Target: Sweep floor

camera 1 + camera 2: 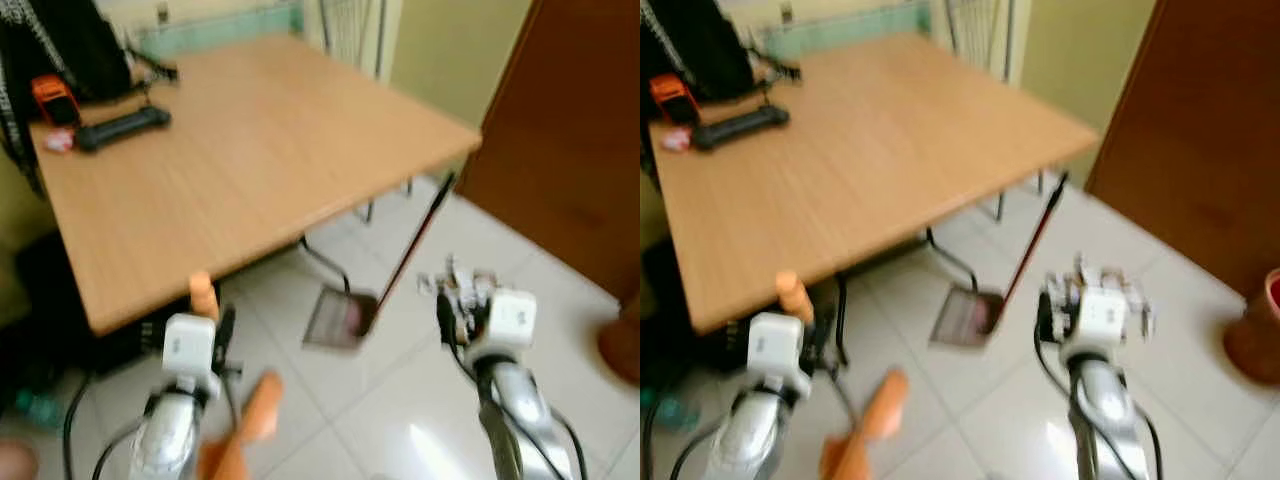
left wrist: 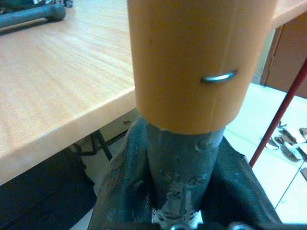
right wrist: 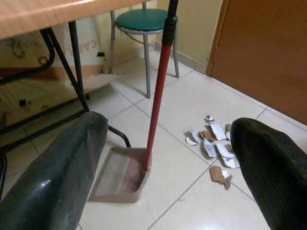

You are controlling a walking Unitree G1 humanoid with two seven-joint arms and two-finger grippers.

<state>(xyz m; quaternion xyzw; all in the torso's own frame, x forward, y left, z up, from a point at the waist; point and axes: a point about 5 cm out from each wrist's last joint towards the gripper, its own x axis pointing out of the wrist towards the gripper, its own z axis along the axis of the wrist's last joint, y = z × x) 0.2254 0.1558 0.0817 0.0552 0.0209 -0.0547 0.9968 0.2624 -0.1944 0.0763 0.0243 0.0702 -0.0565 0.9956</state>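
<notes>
The left tool [image 1: 205, 335] holds the broom [image 2: 184, 72] by its stiff, light orange stick. The right tool [image 3: 168, 187] is wide open near the dustpan [image 3: 120, 179]. Paper scraps [image 3: 213, 143] lie on the floor [image 3: 192, 105] beside it.

We see a light wooden table [image 1: 250, 150]. A grey dustpan with a red handle [image 1: 345, 318] leans against its edge on the white tiled floor [image 1: 400, 400].

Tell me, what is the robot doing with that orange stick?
The left gripper is shut on an orange wooden broom handle beside the light wooden table. The right gripper is open and holds nothing. Ahead of it a grey dustpan with a long red handle stands on the white tiled floor, near scattered paper scraps not yet swept up.
</notes>
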